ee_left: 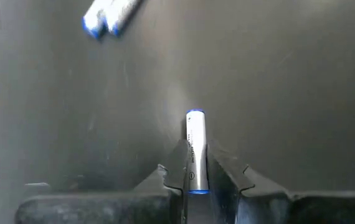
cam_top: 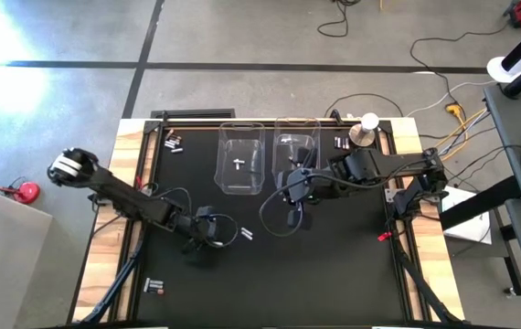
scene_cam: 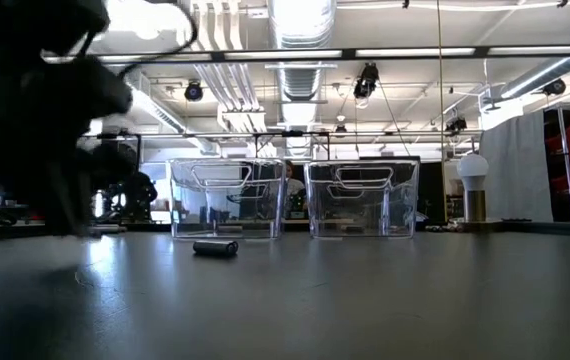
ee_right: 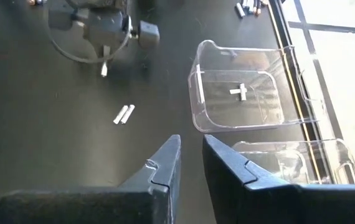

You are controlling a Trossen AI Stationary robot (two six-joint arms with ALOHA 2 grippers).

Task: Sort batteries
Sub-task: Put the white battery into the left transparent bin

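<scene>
My left gripper point(cam_top: 207, 230) is at the table's near left, shut on a white battery with blue ends point(ee_left: 195, 134); the right wrist view shows that battery point(ee_right: 104, 68) pointing down below the gripper. Two more white batteries point(cam_top: 247, 234) lie side by side on the black mat just to its right. Two clear bins stand at the far middle; the left bin point(cam_top: 240, 157) holds white batteries point(ee_right: 240, 92). My right gripper point(ee_right: 190, 163) hangs high in front of the bins, with a narrow gap between its fingers and nothing in it. My left gripper pinches the white battery's long sides point(ee_left: 196, 168) between its two fingers, toward one end. The battery lies along the fingers and its other end sticks out past their tips. The fingers slant down from the table's left. The battery looks clear of the mat.
Small groups of batteries lie at the far left point(cam_top: 172, 142), far right point(cam_top: 341, 143) and near left point(cam_top: 155, 287) of the mat. A white ball on a brass base point(cam_top: 366, 128) stands at the far right. The second bin point(cam_top: 295, 151) sits under my right arm.
</scene>
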